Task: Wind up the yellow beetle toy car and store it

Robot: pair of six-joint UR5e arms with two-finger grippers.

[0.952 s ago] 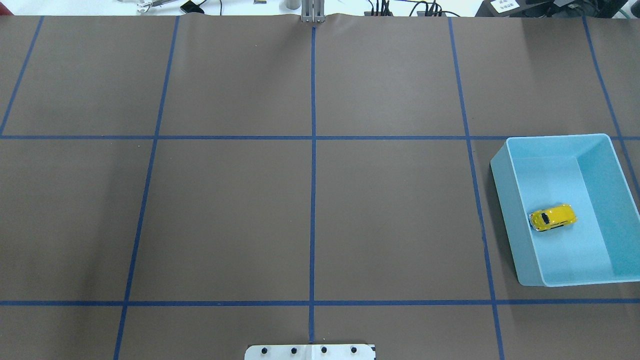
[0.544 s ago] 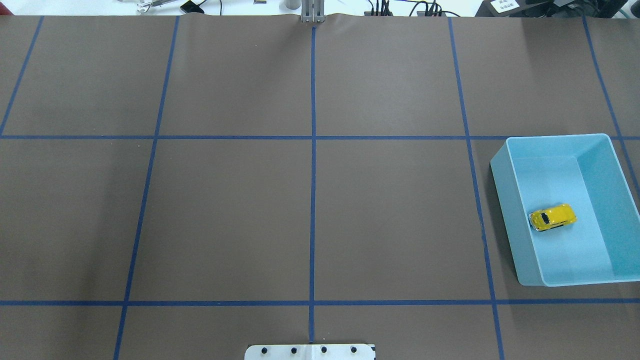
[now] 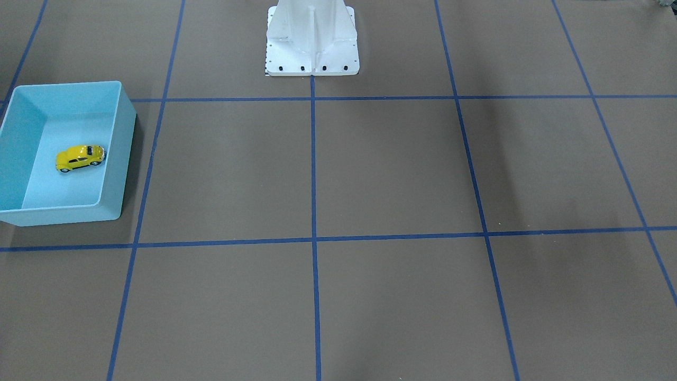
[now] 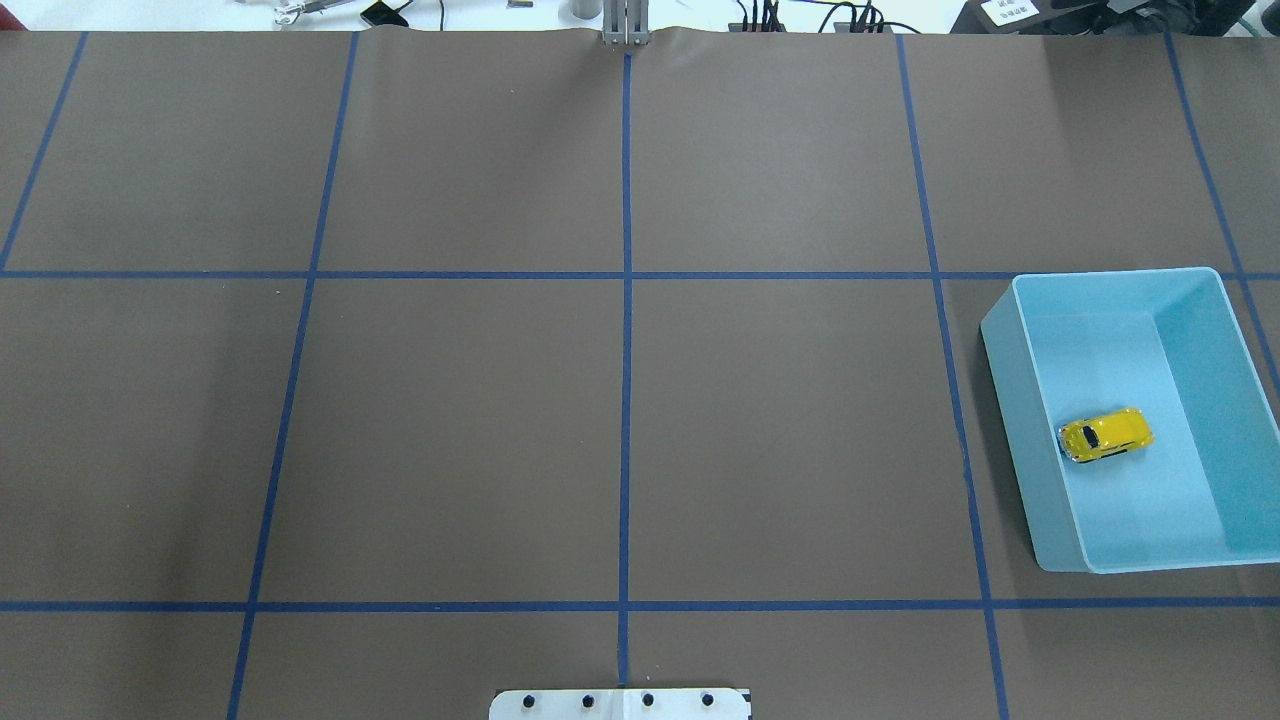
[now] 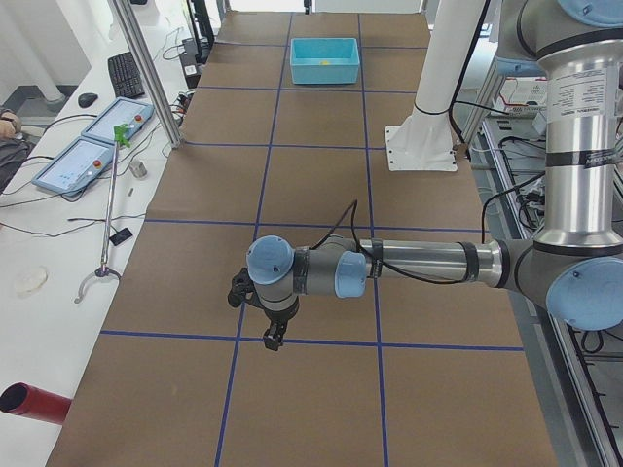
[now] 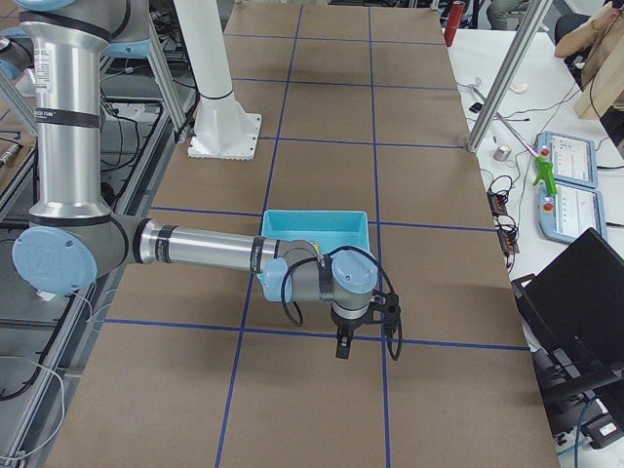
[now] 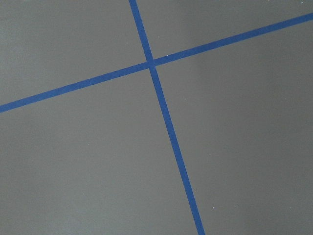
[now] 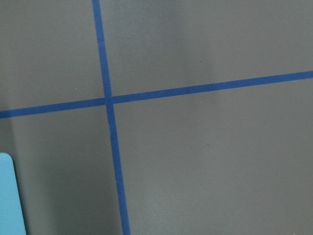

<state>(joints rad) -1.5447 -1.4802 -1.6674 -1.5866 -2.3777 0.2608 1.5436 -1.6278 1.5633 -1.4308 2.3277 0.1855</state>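
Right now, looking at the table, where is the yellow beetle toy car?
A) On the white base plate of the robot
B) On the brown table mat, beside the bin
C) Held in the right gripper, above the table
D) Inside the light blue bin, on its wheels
D: the yellow beetle toy car stands on its wheels on the floor of the light blue bin, as the overhead and front-facing views both show.

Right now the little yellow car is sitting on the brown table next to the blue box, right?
No. The yellow beetle toy car is sitting inside the light blue bin, on its floor, not on the table next to it. The overhead exterior view shows this.
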